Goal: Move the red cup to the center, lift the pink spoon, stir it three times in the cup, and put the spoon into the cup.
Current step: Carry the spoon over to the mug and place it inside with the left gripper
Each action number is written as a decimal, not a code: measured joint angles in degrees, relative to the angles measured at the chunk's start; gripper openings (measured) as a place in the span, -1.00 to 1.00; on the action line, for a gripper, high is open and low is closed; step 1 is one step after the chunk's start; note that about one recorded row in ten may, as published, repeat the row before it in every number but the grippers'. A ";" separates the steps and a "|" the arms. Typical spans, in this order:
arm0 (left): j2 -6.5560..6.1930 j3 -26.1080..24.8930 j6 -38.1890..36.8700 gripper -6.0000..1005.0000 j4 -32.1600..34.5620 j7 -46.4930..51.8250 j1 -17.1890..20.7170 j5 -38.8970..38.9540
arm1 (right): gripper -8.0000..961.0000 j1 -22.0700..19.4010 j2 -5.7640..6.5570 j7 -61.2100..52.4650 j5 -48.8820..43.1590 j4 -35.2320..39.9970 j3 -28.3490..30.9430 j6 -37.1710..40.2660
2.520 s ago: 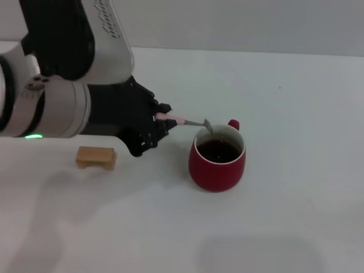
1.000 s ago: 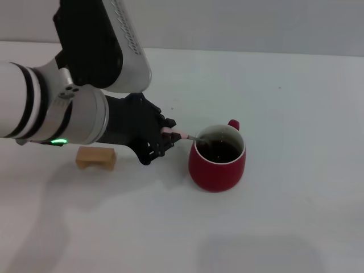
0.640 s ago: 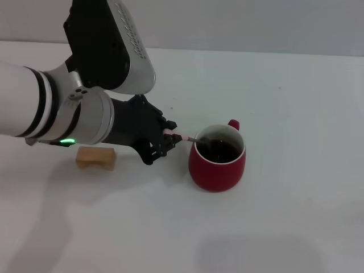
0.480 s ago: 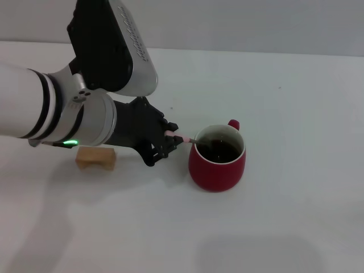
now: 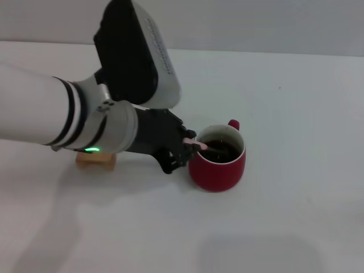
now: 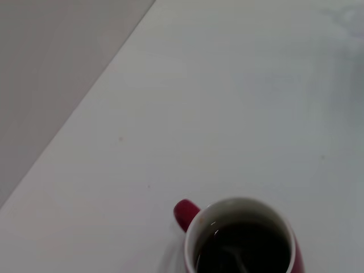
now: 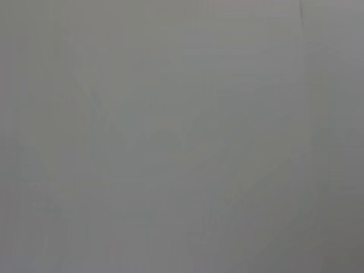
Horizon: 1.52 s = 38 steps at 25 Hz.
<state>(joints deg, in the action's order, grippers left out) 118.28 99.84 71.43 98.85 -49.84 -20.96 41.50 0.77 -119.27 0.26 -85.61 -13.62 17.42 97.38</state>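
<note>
The red cup (image 5: 218, 164) stands on the white table near the middle, its handle at the far right of the rim and dark liquid inside. My left gripper (image 5: 183, 145) sits right against the cup's left rim, shut on the pink spoon (image 5: 197, 145). The spoon's pale pink handle crosses the rim and its metal bowl dips into the liquid. In the left wrist view the red cup (image 6: 242, 242) shows from above, with the grey spoon (image 6: 234, 256) faint under the liquid. The right gripper is out of view.
A tan wooden block (image 5: 95, 160) lies on the table to the left of the cup, partly hidden behind my left forearm. The white table (image 5: 284, 227) stretches to the right and front of the cup.
My left arm has moved right, toward the cup. The spoon has gone from hovering over the rim to dipping deeper into the liquid. The cup has stayed put.
</note>
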 joint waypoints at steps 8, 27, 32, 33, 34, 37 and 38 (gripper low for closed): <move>0.03 2.19 -1.72 -0.62 -0.32 -1.84 -0.12 4.89 | -0.98 -0.33 -0.01 0.00 -0.18 -0.17 -0.17 0.00; -0.20 0.41 1.00 -0.62 2.61 -1.65 3.48 4.53 | -0.99 0.02 -0.09 0.00 -0.18 -0.48 -1.60 -0.01; -0.09 0.35 0.74 -0.62 2.31 -1.57 1.82 2.29 | -0.98 0.02 -0.09 0.00 -0.07 -0.56 -1.60 -0.01; -0.06 0.35 0.73 -0.62 2.24 -1.55 1.50 1.87 | -0.98 0.00 -0.09 0.00 -0.01 -0.60 -1.60 0.00; -0.04 0.30 0.73 -0.62 2.16 -1.46 1.22 1.57 | -0.98 -0.01 -0.09 0.00 0.03 -0.65 -1.60 0.01; -0.02 -0.30 0.71 -0.62 1.49 -0.92 0.28 0.81 | -0.98 -0.08 -0.09 0.00 0.12 -0.77 -1.61 0.02; -0.03 -0.69 0.67 -0.62 1.11 -0.76 -0.06 0.65 | -0.98 -0.08 -0.09 0.00 0.14 -0.79 -1.60 0.03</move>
<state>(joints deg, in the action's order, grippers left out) 118.25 99.15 72.10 99.96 -50.59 -21.02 42.15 0.69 -119.36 0.26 -85.46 -14.41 15.82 97.41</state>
